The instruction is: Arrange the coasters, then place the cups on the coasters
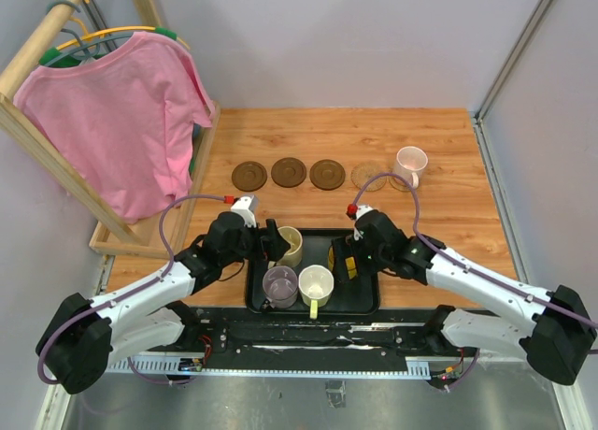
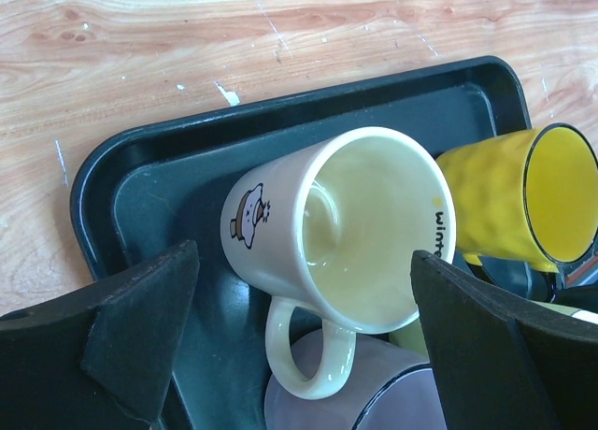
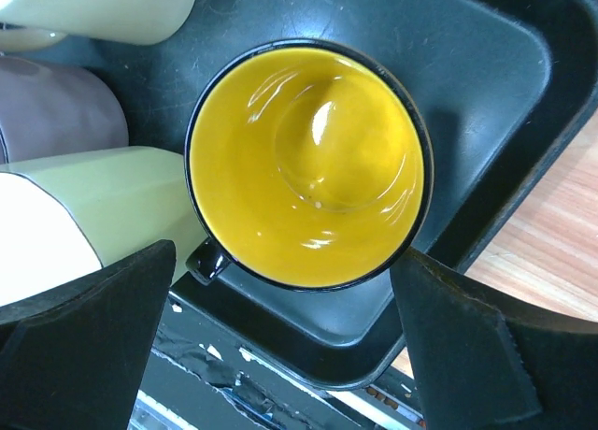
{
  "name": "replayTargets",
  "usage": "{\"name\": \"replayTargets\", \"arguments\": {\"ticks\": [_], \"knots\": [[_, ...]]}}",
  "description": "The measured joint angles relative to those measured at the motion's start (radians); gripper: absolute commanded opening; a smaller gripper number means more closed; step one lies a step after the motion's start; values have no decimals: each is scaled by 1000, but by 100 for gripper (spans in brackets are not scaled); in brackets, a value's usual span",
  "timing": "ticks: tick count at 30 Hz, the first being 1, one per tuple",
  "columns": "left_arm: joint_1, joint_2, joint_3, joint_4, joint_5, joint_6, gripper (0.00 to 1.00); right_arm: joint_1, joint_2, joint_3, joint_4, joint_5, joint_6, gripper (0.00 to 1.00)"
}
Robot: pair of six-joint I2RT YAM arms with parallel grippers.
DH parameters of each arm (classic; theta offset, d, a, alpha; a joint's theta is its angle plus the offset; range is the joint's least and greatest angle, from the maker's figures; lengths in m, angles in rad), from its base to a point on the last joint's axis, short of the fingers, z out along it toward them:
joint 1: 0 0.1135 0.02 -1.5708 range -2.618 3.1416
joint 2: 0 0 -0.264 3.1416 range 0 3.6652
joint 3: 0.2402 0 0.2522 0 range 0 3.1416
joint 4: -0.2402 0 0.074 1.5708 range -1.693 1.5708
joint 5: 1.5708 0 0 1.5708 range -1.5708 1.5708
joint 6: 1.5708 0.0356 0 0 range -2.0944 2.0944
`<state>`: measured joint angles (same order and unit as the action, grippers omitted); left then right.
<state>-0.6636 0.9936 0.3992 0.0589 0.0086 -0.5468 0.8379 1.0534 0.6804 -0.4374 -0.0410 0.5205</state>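
The left hand gapes wide around a cream cup in the black tray, and the right hand gapes wide around a yellow cup. Coasters line the table. A pink cup seems to sit on the rightmost.

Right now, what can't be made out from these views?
- Top view: amber mug mostly hidden under the right gripper.
- Left wrist: lettering on the cream mug wraps out of sight; lilac mug cut by the bottom edge.
- Top view: pattern on the tan coasters too small.
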Motion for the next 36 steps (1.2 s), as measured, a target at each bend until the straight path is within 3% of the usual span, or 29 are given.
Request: {"name": "replayTargets", "arguments": {"ticks": [18, 28, 36], "knots": [[0, -2, -6, 0, -8, 0, 100, 52, 92, -5, -43, 124, 14, 99], [0, 16, -7, 23, -7, 0, 100, 52, 53, -16, -89, 176, 27, 65], [0, 18, -7, 25, -13, 0, 100, 52, 98, -24, -52, 168, 23, 56]]}}
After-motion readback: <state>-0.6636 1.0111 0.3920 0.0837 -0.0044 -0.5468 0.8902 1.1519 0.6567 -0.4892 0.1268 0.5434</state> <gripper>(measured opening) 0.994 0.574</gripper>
